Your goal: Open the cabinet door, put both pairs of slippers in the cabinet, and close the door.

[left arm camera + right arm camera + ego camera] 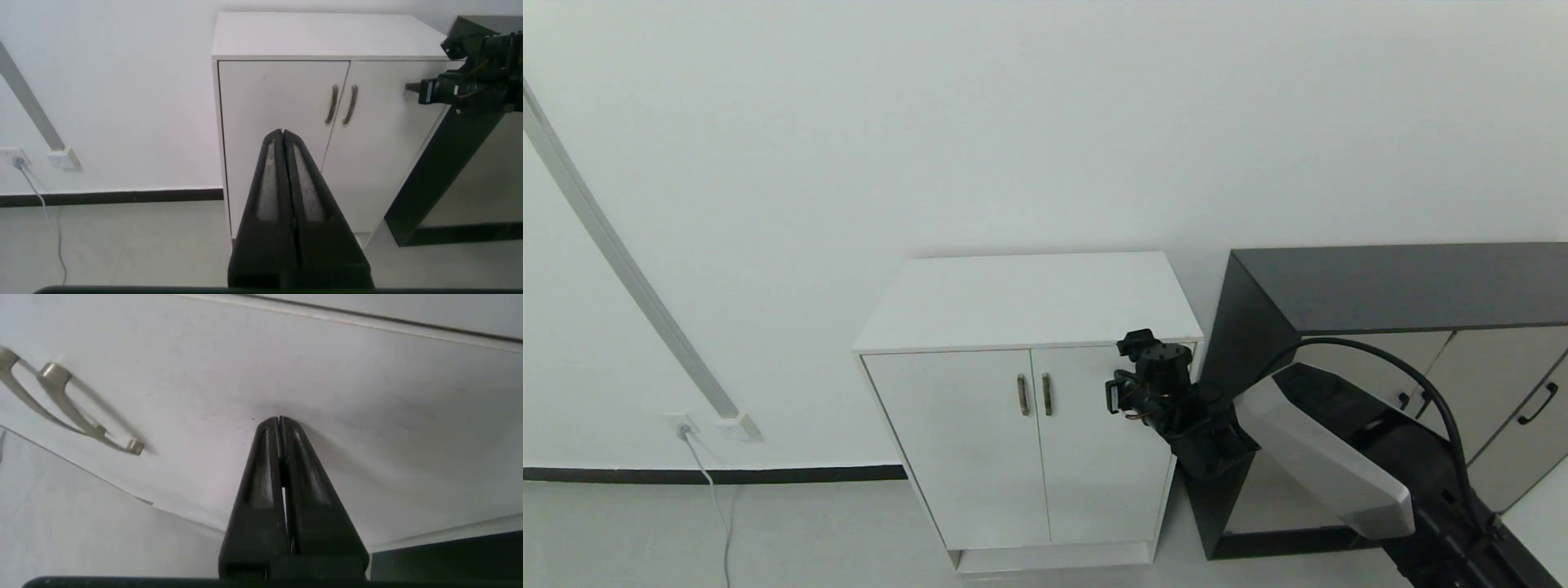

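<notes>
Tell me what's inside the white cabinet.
The white cabinet hides its inside: left door and right door are shut. The right claw, shut, is close against the right door.

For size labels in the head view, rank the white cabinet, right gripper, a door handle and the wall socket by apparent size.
1. white cabinet
2. right gripper
3. door handle and wall socket: look about alike, so unranked.

The right arm (1319, 453) is stretching forward from the robot's right side, and its wrist (1164, 367) is pointing toward the left; the right gripper (280, 426) is holding its two fingers pressed tight together. The left gripper (282, 135) is pointing straight ahead; its two fingers are touching each other all the way along.
</notes>
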Robot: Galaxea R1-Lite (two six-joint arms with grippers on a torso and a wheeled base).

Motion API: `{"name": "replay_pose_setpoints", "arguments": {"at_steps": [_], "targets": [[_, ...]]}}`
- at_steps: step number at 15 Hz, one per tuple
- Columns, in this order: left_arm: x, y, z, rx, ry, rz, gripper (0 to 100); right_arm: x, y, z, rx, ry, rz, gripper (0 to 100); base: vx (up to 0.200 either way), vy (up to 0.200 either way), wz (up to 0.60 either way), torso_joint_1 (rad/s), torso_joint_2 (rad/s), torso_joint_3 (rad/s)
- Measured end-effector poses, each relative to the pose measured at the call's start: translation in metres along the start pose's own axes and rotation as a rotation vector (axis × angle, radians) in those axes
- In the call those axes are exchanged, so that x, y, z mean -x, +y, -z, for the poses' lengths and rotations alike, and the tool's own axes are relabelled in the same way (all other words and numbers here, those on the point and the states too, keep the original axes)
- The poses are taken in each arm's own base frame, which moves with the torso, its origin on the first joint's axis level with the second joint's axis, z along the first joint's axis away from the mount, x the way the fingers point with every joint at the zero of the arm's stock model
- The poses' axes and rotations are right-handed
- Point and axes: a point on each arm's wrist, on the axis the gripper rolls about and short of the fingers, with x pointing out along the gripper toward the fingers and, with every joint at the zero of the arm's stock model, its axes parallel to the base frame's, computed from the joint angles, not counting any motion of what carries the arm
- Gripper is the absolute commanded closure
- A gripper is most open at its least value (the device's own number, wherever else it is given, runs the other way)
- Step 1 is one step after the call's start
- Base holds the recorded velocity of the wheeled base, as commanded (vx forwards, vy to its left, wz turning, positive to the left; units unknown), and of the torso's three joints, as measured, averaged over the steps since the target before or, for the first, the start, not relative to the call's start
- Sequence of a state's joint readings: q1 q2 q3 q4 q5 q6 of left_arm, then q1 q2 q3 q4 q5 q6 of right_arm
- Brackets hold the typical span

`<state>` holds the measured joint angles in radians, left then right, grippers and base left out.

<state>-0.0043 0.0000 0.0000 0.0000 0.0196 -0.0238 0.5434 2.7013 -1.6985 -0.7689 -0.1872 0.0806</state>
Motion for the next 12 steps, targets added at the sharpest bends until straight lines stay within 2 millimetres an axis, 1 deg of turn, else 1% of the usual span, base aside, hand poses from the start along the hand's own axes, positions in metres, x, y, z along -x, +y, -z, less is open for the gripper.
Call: {"name": "replay_pose_setpoints", "arguments": {"at_steps": [4,7,9,10,12], "targets": [[0.000,0.000,0.000,0.000,0.000,-0.001,100,-0.003,-0.001,0.001,-0.001,-0.007,0.002,100,0.000,0.000,0.00,0.000,0.00,0.000],[0.000,0.000,0.000,0.000,0.000,0.001,100,-0.001,-0.001,0.002,-0.004,-0.011,0.004,100,0.000,0.000,0.00,0.000,0.00,0.000],[0.000,0.000,0.000,0.000,0.000,0.000,100,0.008,-0.002,0.005,-0.002,-0.002,0.004,100,0.000,0.000,0.00,0.000,0.00,0.000],[0.000,0.000,0.000,0.000,0.000,0.000,100,0.016,-0.003,0.006,-0.001,0.004,0.004,100,0.000,0.000,0.00,0.000,0.00,0.000],[0.000,0.000,0.000,0.000,0.000,0.000,100,0.036,-0.005,0.001,0.000,0.001,0.009,100,0.000,0.000,0.00,0.000,0.00,0.000]]}}
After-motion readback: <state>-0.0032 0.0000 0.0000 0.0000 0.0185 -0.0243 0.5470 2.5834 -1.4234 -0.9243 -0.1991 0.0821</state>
